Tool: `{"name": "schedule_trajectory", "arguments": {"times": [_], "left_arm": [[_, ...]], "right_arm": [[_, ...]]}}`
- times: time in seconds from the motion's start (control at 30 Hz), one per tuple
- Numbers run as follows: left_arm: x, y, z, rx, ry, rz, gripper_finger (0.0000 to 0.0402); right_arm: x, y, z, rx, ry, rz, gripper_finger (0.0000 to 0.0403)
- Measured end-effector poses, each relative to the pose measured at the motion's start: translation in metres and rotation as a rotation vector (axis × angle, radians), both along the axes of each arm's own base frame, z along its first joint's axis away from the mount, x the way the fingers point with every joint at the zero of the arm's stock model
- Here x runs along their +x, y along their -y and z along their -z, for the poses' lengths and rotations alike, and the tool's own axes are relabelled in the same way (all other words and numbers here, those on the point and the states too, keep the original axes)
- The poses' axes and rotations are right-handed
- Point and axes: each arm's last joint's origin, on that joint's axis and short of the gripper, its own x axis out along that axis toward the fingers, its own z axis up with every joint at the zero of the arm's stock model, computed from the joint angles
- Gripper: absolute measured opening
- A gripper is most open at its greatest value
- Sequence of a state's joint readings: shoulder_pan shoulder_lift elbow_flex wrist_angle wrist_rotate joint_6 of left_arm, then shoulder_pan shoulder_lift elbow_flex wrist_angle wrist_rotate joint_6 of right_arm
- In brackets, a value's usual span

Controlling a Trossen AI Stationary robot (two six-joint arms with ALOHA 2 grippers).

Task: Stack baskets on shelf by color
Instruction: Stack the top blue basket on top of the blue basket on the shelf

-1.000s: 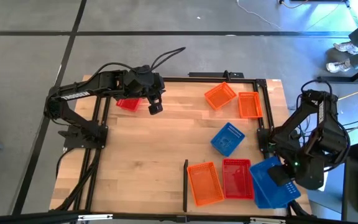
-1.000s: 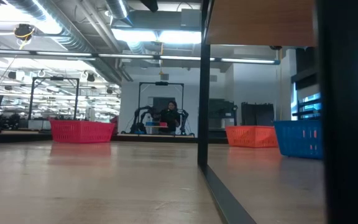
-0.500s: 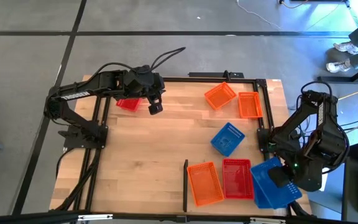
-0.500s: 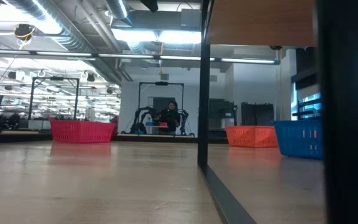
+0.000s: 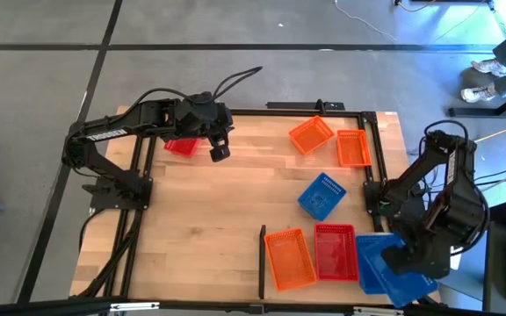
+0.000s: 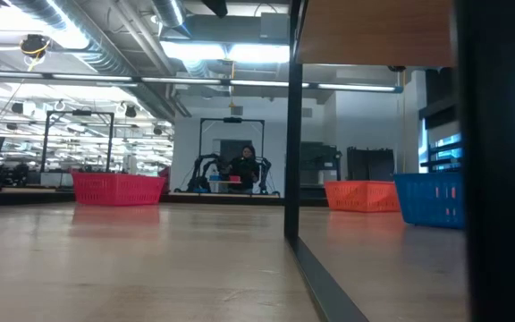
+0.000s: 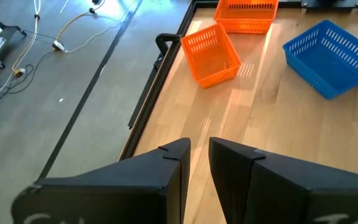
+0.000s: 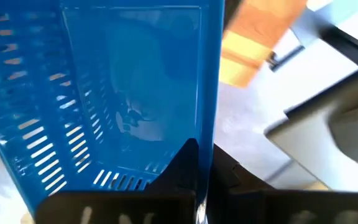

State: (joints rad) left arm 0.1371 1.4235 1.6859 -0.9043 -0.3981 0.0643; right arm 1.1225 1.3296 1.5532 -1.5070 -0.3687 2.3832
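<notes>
My right gripper (image 5: 400, 261) is shut on a blue basket (image 5: 411, 283) at the shelf's near right corner, partly past the edge. Another blue basket (image 5: 372, 252) lies beside and partly under it. A red basket (image 5: 335, 252) and an orange basket (image 5: 289, 258) lie in a row to its left on the wooden shelf (image 5: 218, 219). A third blue basket (image 5: 321, 195) sits mid-right, and two orange baskets (image 5: 311, 134) (image 5: 352, 147) sit at the far right. My left gripper (image 7: 201, 163) hovers at the far left, narrowly open and holding nothing, near a red basket (image 5: 180, 146). My right gripper pinches one side wall (image 8: 209, 118) of the blue basket at its rim, one finger (image 8: 188, 163) inside the basket and the other outside. The fingers come steeply from above. Whether the basket still rests on the blue basket beside it, I cannot tell.
A short black divider strip (image 5: 262, 262) stands at the near edge, left of the orange basket. Black frame rails (image 5: 369, 167) run along the shelf's sides. Bare wood lies across the middle and near left. In the low view a person (image 6: 244, 165) shows far behind the table.
My right gripper has shifted toward the near right corner and rolled a little, still shut on the blue basket. That basket has slid partly off the other blue basket toward the shelf's near right edge. The left arm has kept still.
</notes>
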Motion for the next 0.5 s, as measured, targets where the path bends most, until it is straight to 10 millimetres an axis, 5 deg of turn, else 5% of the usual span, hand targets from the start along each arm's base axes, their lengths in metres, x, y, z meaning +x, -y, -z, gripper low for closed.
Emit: {"name": "schedule_trajectory", "arguments": {"times": [0.5], "left_arm": [[0.000, 0.000, 0.000, 0.000, 0.000, 0.000, 0.0051]], "right_arm": [[0.019, -0.008, 0.010, -0.049, 0.045, 0.058, 0.0000]]}}
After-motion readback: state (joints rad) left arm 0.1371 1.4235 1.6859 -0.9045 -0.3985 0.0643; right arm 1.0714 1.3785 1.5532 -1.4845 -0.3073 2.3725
